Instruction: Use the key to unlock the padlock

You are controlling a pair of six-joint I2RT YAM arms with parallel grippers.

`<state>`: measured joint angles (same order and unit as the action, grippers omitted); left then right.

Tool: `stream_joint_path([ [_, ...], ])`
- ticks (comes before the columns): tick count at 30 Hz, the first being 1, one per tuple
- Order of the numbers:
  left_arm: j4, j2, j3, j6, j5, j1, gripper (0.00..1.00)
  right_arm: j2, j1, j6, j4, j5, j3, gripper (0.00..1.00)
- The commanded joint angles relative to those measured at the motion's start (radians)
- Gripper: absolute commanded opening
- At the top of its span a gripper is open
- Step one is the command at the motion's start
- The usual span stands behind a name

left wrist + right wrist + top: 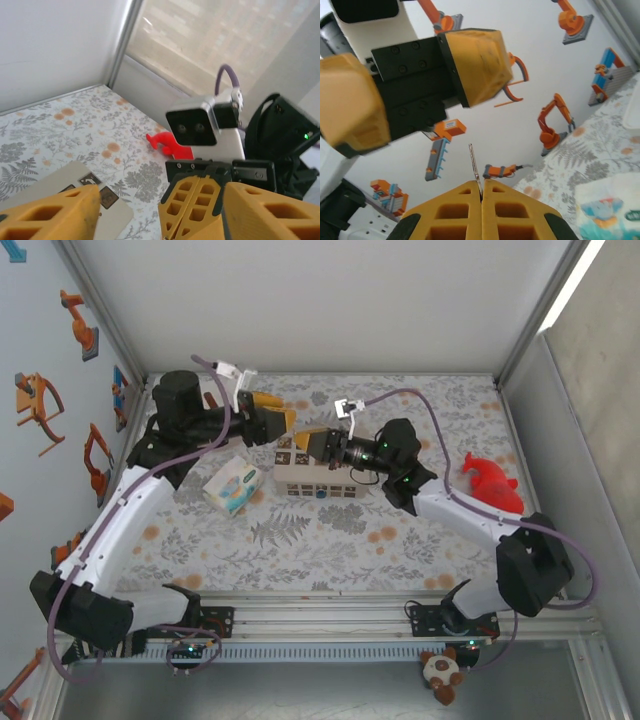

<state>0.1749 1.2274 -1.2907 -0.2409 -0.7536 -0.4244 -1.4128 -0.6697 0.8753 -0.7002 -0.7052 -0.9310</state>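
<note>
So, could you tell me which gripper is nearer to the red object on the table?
Right. The right gripper is to the left of the red object, near the table's middle; the left gripper is even farther left.

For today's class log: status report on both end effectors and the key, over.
Left end effector open. Right end effector shut on key. Beige box under them.

thin silver key (pixel 473 162) stands edge-on, upright, pinched between the closed tips of the right tool (pixel 481 186).
</note>
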Motion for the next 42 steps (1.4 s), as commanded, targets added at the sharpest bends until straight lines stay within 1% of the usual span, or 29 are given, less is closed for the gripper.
stream_joint_path([
  [1,0.002,-0.081,0.025,-0.032,0.135,0.013,0.74,0.087,0.017,-0.150,0.210,0.050,0.011,0.00],
  [4,0.067,-0.141,0.077,-0.046,0.237,0.015,0.85,0.152,0.034,-0.294,0.449,0.126,0.013,0.00],
  [6,0.076,-0.182,0.149,-0.085,0.275,0.012,0.91,0.176,0.069,-0.320,0.508,0.136,0.040,0.00],
  [7,0.076,-0.204,0.197,-0.114,0.293,0.007,0.95,0.184,0.095,-0.313,0.516,0.131,0.060,0.00],
  [10,0.068,-0.241,0.351,-0.202,0.326,-0.029,0.97,0.192,0.161,-0.295,0.528,0.125,0.114,0.00],
  [13,0.042,-0.249,0.501,-0.297,0.405,-0.121,0.98,0.167,0.212,-0.290,0.521,0.101,0.150,0.00],
  [16,-0.077,-0.227,0.634,-0.443,0.441,-0.192,0.99,0.102,0.260,-0.262,0.468,0.038,0.175,0.00],
  [19,-0.217,-0.191,0.725,-0.564,0.449,-0.213,0.99,0.018,0.284,-0.253,0.454,-0.022,0.162,0.00],
  [22,-0.270,-0.145,0.740,-0.594,0.483,-0.214,0.99,-0.054,0.291,-0.280,0.501,-0.040,0.128,0.00],
  [24,-0.314,-0.095,0.734,-0.609,0.483,-0.213,0.99,-0.086,0.299,-0.289,0.509,-0.039,0.123,0.00],
  [28,-0.437,0.033,0.709,-0.655,0.451,-0.214,0.99,-0.105,0.318,-0.308,0.522,-0.031,0.120,0.00],
  [33,-0.490,0.188,0.641,-0.654,0.457,-0.201,0.99,-0.140,0.348,-0.336,0.564,-0.044,0.107,0.00],
  [36,-0.490,0.249,0.594,-0.608,0.426,-0.165,0.99,-0.150,0.360,-0.384,0.634,-0.050,0.071,0.00],
  [39,-0.510,0.305,0.566,-0.599,0.371,-0.115,0.99,-0.164,0.368,-0.453,0.734,-0.039,0.017,0.00],
  [42,-0.525,0.352,0.545,-0.587,0.350,-0.071,0.99,-0.186,0.378,-0.467,0.753,-0.047,-0.004,0.00],
])
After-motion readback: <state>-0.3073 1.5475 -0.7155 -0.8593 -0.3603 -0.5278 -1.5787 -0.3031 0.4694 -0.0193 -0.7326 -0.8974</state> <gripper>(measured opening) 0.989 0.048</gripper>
